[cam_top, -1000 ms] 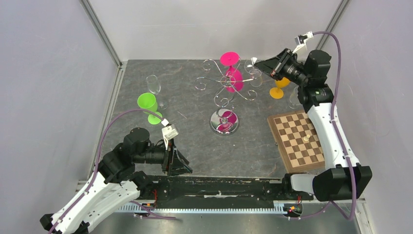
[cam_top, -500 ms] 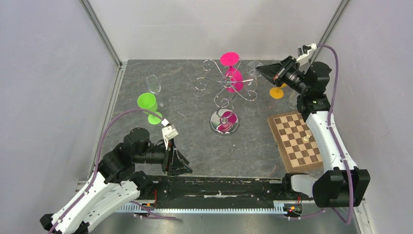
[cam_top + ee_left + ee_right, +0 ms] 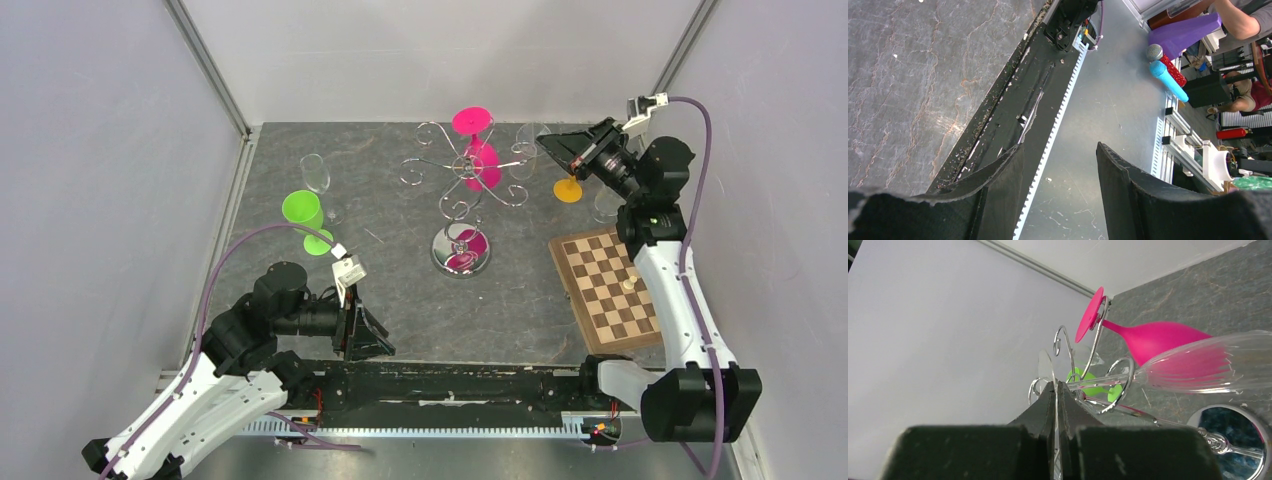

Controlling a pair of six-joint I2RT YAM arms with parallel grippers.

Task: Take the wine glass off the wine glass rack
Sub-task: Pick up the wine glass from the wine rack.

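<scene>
Clamping clear wine glass [image 3: 1193, 367] by its foot, right gripper [image 3: 1055, 390] risked snagging stem on chrome wire rack [image 3: 460, 250], toppling it; left gripper [image 3: 1060, 190] apart.

From the top view I find the chrome wire wine glass rack [image 3: 462, 190] at mid-frame, with a pink plastic wine glass [image 3: 481, 160] hanging on its far side. The clear wine glass [image 3: 1198, 365] lies through the rack's right arm, its foot between the right gripper [image 3: 1055, 390]'s fingers. In the left half stands a green plastic glass [image 3: 302, 210], with a clear flute [image 3: 315, 173] behind it. At upper right is an orange glass [image 3: 568, 189], and a wooden chessboard [image 3: 610, 288] lies at lower right.
</scene>
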